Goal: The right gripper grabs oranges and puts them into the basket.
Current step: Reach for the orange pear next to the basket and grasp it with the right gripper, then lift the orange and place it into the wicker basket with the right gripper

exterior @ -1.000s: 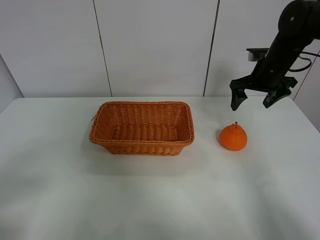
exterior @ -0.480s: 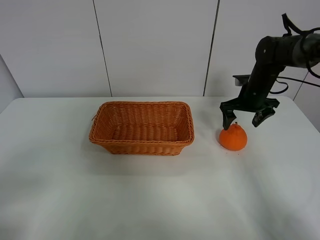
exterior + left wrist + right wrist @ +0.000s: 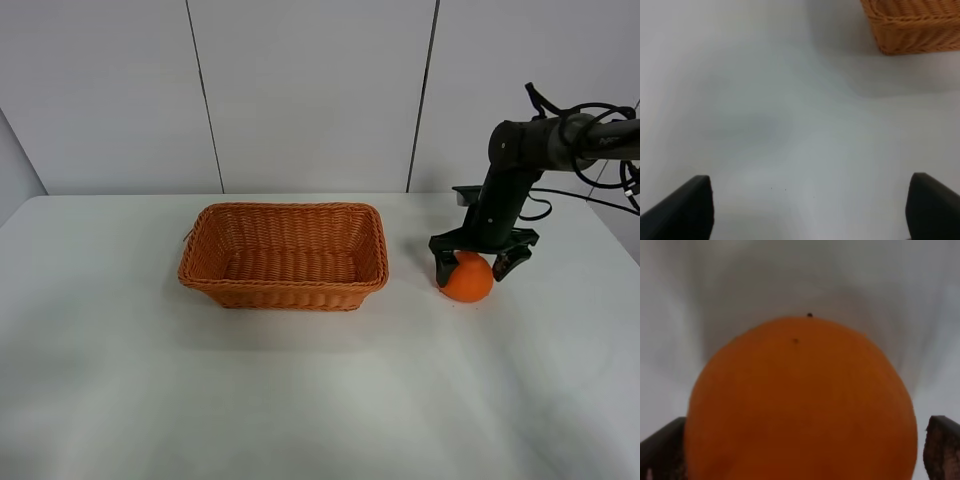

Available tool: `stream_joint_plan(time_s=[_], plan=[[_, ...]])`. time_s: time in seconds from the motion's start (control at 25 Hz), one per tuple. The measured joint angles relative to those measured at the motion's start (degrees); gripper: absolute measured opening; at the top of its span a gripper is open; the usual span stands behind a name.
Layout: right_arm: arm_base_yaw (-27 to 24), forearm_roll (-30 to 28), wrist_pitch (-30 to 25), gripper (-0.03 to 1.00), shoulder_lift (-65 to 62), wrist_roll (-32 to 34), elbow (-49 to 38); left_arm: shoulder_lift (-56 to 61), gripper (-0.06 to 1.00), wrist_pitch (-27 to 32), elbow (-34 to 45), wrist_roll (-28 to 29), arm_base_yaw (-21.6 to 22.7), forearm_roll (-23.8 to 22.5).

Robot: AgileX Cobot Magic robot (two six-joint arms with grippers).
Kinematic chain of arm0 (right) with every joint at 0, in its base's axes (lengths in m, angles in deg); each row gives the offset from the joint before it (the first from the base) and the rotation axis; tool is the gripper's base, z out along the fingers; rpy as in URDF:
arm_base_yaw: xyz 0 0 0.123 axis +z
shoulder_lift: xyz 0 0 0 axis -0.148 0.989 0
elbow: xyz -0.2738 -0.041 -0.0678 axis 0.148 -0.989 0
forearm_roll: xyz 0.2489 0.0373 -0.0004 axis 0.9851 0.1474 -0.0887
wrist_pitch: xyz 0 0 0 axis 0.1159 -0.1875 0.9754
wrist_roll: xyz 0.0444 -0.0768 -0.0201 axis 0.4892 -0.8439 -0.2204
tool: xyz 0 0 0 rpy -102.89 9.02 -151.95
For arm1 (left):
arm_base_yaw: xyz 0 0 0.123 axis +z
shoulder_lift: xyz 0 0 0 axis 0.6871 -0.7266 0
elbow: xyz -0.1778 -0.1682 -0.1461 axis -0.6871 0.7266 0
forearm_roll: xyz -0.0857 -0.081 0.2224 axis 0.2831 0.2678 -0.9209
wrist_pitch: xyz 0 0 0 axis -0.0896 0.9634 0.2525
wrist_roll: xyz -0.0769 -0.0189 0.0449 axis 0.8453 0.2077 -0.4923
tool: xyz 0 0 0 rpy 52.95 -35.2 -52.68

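A: Start with the basket (image 3: pixel 285 293). Where is it?
B: It's rectangular orange-brown wicker on the white table (image 3: pixel 300 400), with a long side towards the high camera. The pale panelled wall (image 3: pixel 300 90) rises behind it.

A: And the orange (image 3: pixel 467 287)?
B: On the table off the basket's right-hand short end, as the high camera sees it. It's near the wicker but apart from it, with a strip of table between. It is not in the basket.

A: Right gripper (image 3: pixel 472 274)?
B: It's right of the basket, directly over the orange. The fingers (image 3: pixel 443 272) are spread and straddle the fruit, one on the side facing the basket and one on the far side. The tips are low on its flanks. The arm reaches in from farther right, away from the basket, with cables (image 3: pixel 590 110) looped above it.

A: Any contact with the fruit?
B: Cannot tell. In the right wrist view the orange fills most of the frame, and a dark finger (image 3: pixel 662 450) shows at each flank. Whether either one presses the peel is unclear. The orange sits on the table.

A: Left gripper (image 3: pixel 807 215)?
B: It shows only in its own wrist view. It hangs over bare table with its fingers (image 3: pixel 687 210) set wide apart and only table between them. One corner of the basket shows there, well apart from the fingers.
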Motion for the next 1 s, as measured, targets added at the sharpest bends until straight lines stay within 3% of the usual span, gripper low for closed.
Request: stream_joint_plan(time_s=[0.12,0.44,0.68,0.84,1.0], plan=[[0.1,0.1,0.0,0.63,0.1,0.0,0.0,0.0,0.88,0.0,0.0,0.0,0.0,0.0],[0.2,0.3,-0.8,0.17,-0.3,-0.1,0.2,0.0,0.88,0.0,0.0,0.0,0.0,0.0],[0.2,-0.2,-4.0,0.16,-3.1,-0.7,4.0,0.0,0.88,0.0,0.0,0.0,0.0,0.0],[0.2,-0.5,-7.9,0.14,-8.3,-0.7,10.3,0.0,0.88,0.0,0.0,0.0,0.0,0.0],[0.2,-0.6,-8.4,0.13,-13.4,-0.7,16.1,0.0,0.88,0.0,0.0,0.0,0.0,0.0]])
